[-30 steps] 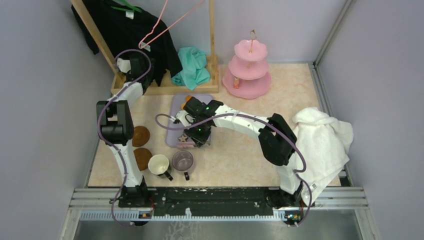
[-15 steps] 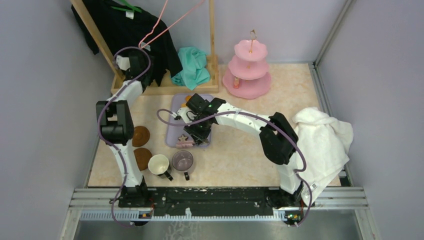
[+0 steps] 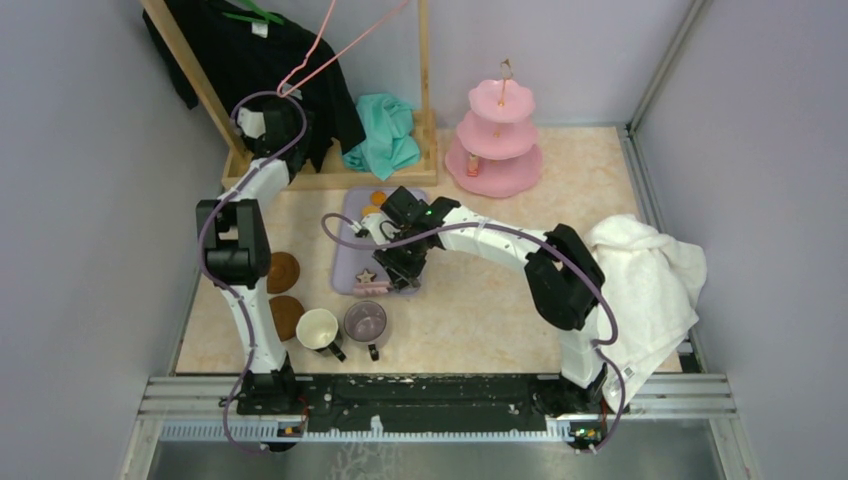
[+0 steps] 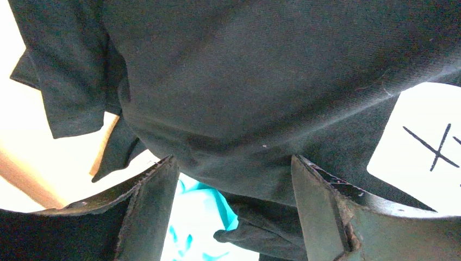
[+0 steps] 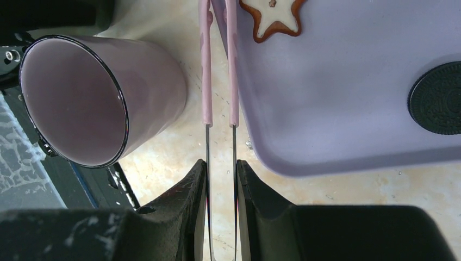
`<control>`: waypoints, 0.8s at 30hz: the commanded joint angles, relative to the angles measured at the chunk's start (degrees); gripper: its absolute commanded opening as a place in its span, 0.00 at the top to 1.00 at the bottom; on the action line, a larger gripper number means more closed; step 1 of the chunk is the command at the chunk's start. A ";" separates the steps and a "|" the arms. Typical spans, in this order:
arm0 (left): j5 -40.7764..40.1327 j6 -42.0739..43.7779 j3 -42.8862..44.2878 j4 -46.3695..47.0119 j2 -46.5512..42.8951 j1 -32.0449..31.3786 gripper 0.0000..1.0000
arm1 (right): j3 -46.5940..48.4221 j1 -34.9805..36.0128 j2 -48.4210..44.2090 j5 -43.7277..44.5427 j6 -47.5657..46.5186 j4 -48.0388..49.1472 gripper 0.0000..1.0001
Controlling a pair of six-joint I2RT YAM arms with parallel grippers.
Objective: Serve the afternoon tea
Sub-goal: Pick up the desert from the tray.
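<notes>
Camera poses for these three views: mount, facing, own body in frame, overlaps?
Top external: fixed above and behind the bases, looking down on the table; left arm and right arm show whole.
Left wrist: on the left arm, close on a black garment with teal cloth below; open left tool at bottom.
Right wrist: on the right arm, looking down at purple mug and lilac tray; right tool pinches pink tongs.
Shared: top and right wrist both show mug, tray, star cookie; top and left wrist, garment and cloth.

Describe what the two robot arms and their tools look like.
Both the left arm and right arm have white links, black joint housings and a looping purple cable. The left tool and right tool each have two dark, flat, scuffed fingers.
</notes>
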 commanded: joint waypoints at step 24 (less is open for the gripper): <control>-0.78 1.63 4.42 -1.11 3.17 -0.89 0.19 | -1.45 -2.59 -2.61 -3.08 0.40 5.02 0.88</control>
